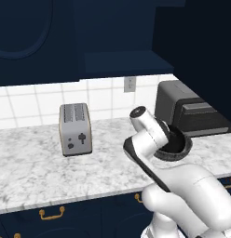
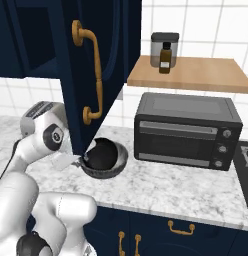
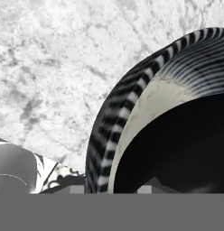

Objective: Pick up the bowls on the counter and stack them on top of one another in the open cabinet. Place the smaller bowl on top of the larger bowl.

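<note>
The ribbed grey bowl (image 2: 115, 168) is sitting mid-counter (image 2: 161, 187), looking rigid and slick, so a rim pinch is seeming wisest, though whether the gripper (image 2: 81, 161) is open is impossible to tell.

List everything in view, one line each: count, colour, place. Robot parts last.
bowl: 1, ribbed dark grey, on the counter
open cabinet: 1, navy, above the counter
toaster: 1, silver, on the counter by the wall
toaster oven: 1, black, right of the bowl
wooden shelf: 1, tan, above the toaster oven
canister: 1, steel, on the shelf
bottle: 1, brown, before the canister
arm: 1, white, over the bowl
</note>
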